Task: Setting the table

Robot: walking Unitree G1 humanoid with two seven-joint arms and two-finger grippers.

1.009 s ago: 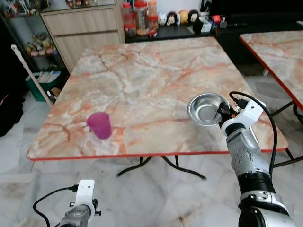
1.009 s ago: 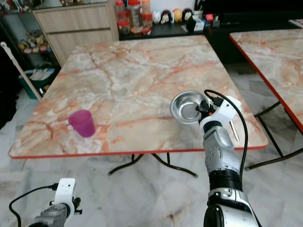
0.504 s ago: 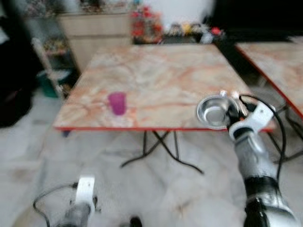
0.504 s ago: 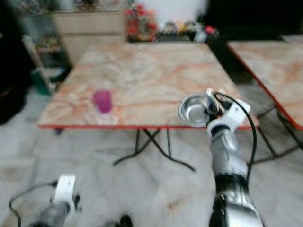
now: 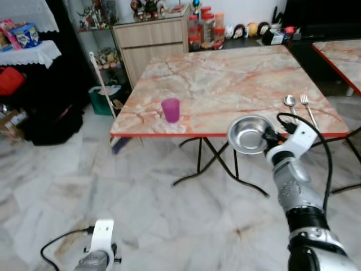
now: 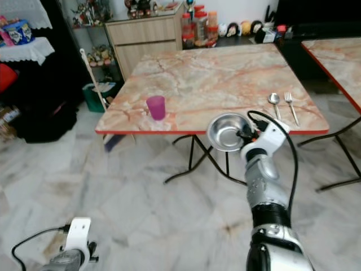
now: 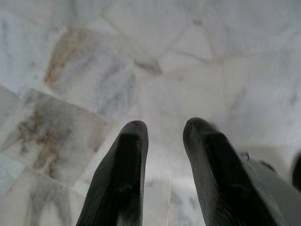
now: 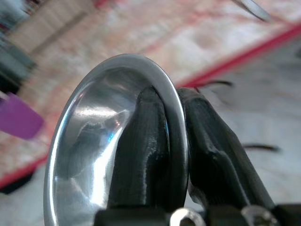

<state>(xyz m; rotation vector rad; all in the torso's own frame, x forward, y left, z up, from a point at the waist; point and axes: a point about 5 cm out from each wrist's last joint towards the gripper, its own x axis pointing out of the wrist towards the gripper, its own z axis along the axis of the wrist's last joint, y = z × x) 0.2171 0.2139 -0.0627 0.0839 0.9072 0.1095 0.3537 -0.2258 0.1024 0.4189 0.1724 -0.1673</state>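
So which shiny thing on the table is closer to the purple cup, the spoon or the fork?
The spoon. It lies on the purple cup's side of the fork, which sits nearer the table's right edge.

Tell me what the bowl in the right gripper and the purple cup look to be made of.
Bowl, pinched by the rim in the right gripper: polished metal, likely stainless steel, given its mirror-like highlights. Purple cup: probably plastic, with a uniform matte colour and slight translucency, though that is hard to confirm from here.

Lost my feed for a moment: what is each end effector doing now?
Left end effector: open, empty, hanging over the floor.
Right end effector: closed on the steel bowl rim.
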